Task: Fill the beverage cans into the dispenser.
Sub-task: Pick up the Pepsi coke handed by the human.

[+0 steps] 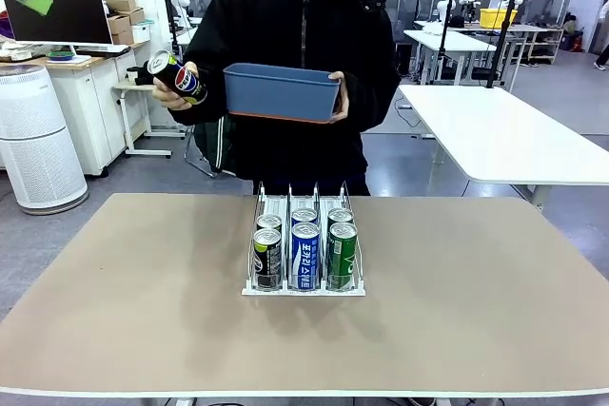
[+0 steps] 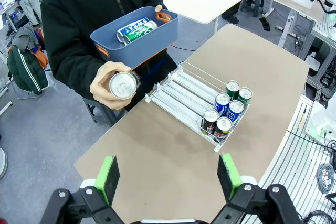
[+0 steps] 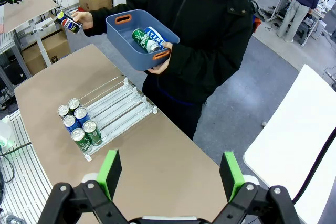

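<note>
The white dispenser [image 1: 304, 289] stands mid-table with several beverage cans [image 1: 305, 256] at its front end: black in the left lane, blue-and-white in the middle, green on the right. Across the table a person holds one black can [image 1: 176, 76] in one hand and a blue bin [image 1: 282, 97] in the other. More cans [image 2: 135, 29] lie in the bin. My left gripper [image 2: 168, 177] hangs open and empty high above the table. My right gripper [image 3: 170, 174] is likewise open, far from the dispenser [image 3: 121, 108].
The tan table [image 1: 143, 311] is bare around the dispenser. The rear halves of the lanes [image 2: 178, 90] hold nothing. A white table [image 1: 504, 130] stands behind on the right, and a white air purifier [image 1: 33, 140] on the left.
</note>
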